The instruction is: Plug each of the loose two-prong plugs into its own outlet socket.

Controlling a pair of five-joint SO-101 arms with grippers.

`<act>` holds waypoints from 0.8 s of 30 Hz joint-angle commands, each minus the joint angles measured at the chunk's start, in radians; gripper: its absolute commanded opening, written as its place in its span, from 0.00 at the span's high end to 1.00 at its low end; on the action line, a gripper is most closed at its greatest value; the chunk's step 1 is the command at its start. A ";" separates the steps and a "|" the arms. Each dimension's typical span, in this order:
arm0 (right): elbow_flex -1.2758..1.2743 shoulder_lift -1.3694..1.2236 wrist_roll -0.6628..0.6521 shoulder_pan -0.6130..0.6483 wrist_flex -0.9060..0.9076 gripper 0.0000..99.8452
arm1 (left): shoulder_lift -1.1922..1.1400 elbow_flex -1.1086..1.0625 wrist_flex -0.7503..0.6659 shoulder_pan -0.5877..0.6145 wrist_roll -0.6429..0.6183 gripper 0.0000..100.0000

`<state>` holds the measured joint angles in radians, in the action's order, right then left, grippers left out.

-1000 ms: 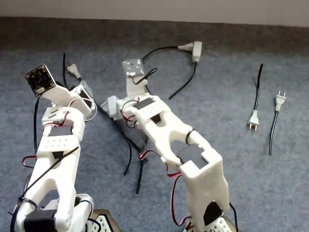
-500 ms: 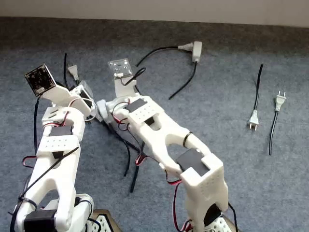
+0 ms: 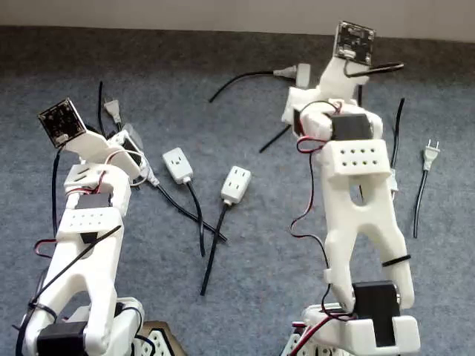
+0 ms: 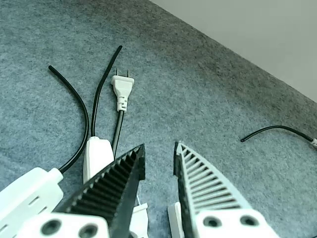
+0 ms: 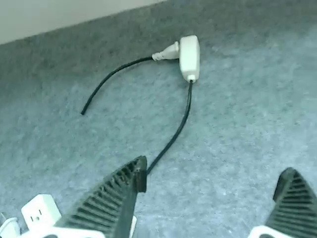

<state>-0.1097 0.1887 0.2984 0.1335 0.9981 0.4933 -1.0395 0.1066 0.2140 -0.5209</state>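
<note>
While right jaws hang wide, empty, near plugged outlet (image 5: pixel 189 54), left jaws narrow, empty. Likely step: fetch loose plug (image 3: pixel 430 153); next, align prongs with free outlet (image 3: pixel 236 183).

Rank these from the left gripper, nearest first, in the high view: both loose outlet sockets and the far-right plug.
1. Left outlet socket, just beside the left gripper.
2. Middle outlet socket, farther right.
3. Far-right plug, past the right arm.
</note>
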 commanded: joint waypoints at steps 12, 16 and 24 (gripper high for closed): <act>-0.397 0.051 -0.003 -0.124 -0.051 0.61 | -0.308 0.725 0.707 -0.133 0.227 0.88; -0.550 0.050 0.006 -0.114 -0.209 0.61 | -0.507 1.020 1.011 -0.134 0.224 0.88; -0.759 0.051 0.069 -0.114 -0.529 0.61 | -0.803 1.260 1.283 -0.259 0.181 0.88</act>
<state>-0.8370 0.1979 0.3537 0.0215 0.5700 -0.2509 0.1465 1.3372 0.0222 -0.3015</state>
